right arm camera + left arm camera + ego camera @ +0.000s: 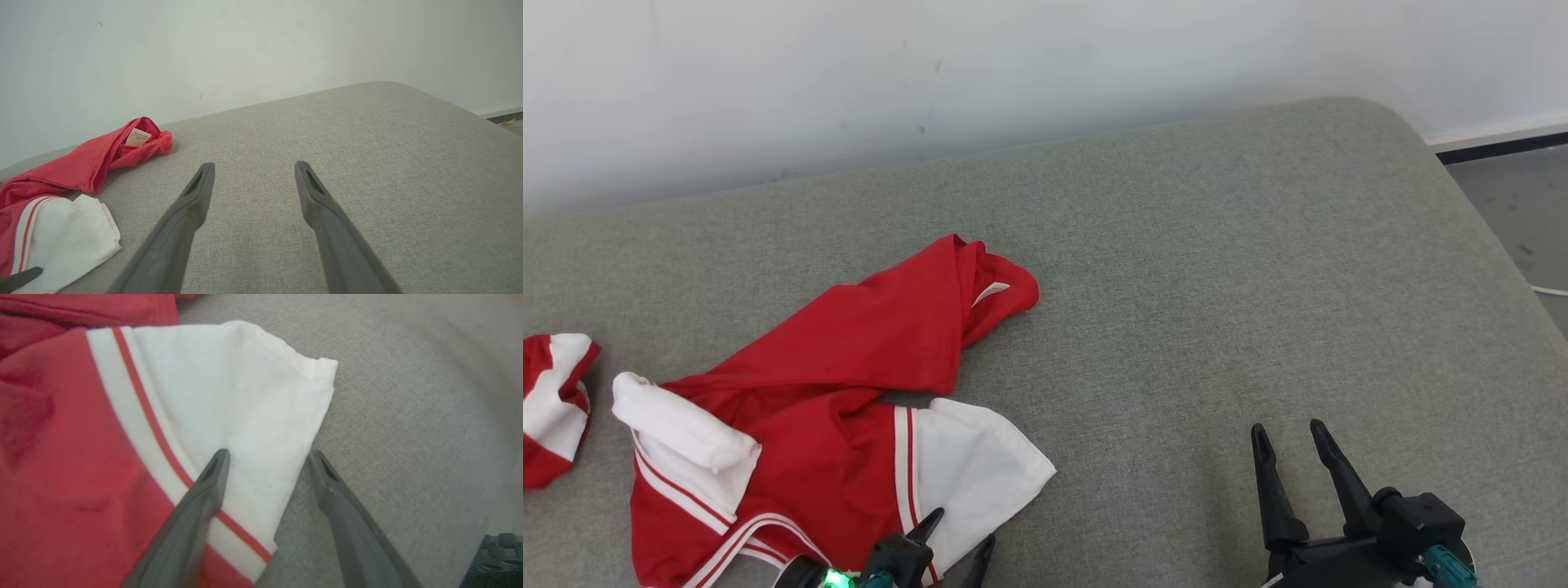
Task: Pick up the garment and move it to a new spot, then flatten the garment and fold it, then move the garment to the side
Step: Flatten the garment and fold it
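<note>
A crumpled red garment [849, 392] with white sleeves and red-and-white stripes lies on the left half of the grey cushion [1217, 269]. Its white sleeve [229, 404] spreads just ahead of my left gripper [267, 455], which hangs open over the sleeve's near edge, one finger above the white cloth and the other above bare cushion. In the head view that left gripper [960, 527] sits at the bottom edge by the sleeve [972, 474]. My right gripper [1290, 437] stands open over bare cushion to the right, empty, with the garment [81, 171] off to its left.
A second red-and-white piece of cloth [551, 408] lies at the far left edge. A white wall [931, 73] runs behind the cushion. The cushion's rounded right end drops to a grey floor [1519, 212]. Bare cushion stretches across the middle and right.
</note>
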{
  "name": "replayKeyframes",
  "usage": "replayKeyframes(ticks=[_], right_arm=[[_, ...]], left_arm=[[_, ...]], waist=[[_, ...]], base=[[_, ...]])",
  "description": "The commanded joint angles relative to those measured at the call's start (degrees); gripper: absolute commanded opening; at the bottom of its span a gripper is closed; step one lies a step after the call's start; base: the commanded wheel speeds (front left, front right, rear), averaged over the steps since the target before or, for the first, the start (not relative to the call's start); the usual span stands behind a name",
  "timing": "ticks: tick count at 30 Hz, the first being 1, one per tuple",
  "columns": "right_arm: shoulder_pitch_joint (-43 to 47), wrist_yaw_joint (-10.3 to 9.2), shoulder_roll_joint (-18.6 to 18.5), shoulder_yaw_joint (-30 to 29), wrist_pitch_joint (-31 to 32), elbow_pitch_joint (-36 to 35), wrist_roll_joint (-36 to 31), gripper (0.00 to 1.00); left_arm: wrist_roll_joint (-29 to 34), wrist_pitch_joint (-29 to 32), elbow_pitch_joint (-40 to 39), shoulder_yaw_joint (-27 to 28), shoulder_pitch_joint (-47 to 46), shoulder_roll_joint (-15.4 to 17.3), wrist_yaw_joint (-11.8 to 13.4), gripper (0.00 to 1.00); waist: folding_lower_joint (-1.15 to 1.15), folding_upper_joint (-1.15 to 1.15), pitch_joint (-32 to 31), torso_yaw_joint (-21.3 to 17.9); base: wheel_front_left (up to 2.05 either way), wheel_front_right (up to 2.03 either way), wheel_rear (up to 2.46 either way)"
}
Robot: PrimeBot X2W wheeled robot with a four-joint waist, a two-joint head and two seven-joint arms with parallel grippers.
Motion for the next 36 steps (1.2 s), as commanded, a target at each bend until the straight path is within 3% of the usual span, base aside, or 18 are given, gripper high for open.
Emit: replayKeyframes(ticks=[1,5,6,7,8,15,23,36], right_arm=[[-0.5,-0.14,-0.1,-0.1,-0.3,-0.2,-0.2,1.0],[-0.6,-0.15,-0.1,-0.3,-0.3,0.1,-0.5,1.0],[-0.6,-0.15,-0.1,-0.3,-0.3,0.2,-0.5,1.0],[-0.5,-0.14,-0.1,-0.2,-0.3,0.2,-0.6,1.0],[-0.4,-0.15,-0.1,-0.1,-0.3,0.3,-0.6,1.0],[0.9,-0.14,-0.1,-0.6,-0.3,0.3,-0.5,1.0],[2.3,-0.15,-0.1,-0.6,-0.3,0.6,0.5,1.0],[3.6,-0.15,-0.1,-1.0,-0.3,0.6,1.1,1.0]], left_arm=[[0.5,-0.2,1.4,-0.5,-0.9,0.0,0.1,1.0],[0.4,0.1,6.3,-1.6,-1.9,-0.7,0.0,1.0],[0.2,0.2,7.5,-1.8,-2.1,-0.9,0.0,0.76],[-0.1,0.3,8.5,-2.0,-2.3,-1.1,0.0,0.34],[-0.2,0.2,9.3,-2.3,-2.6,-1.3,0.0,0.0],[-2.5,-0.3,8.6,-1.6,-4.3,-2.1,0.1,0.0],[-5.2,-0.4,-6.7,3.6,-0.3,0.8,1.5,0.0],[-9.1,3.5,-25.0,10.2,13.8,7.9,7.6,0.0]], waist=[[0.0,0.0,0.2,-0.3],[0.0,0.0,-0.1,-0.2],[0.0,0.0,-0.3,-0.1],[0.0,0.0,-0.5,0.0],[0.0,0.0,-0.6,0.1],[0.0,0.0,-2.2,2.6],[0.0,0.0,-4.9,7.7],[0.0,0.0,-5.5,12.2]], base=[[0.0,0.0,0.0],[0.0,0.0,0.0],[0.0,0.0,0.0],[0.0,0.0,0.0],[0.0,0.0,0.0],[0.0,0.0,0.0],[0.0,0.0,0.0],[0.0,0.0,0.0]])
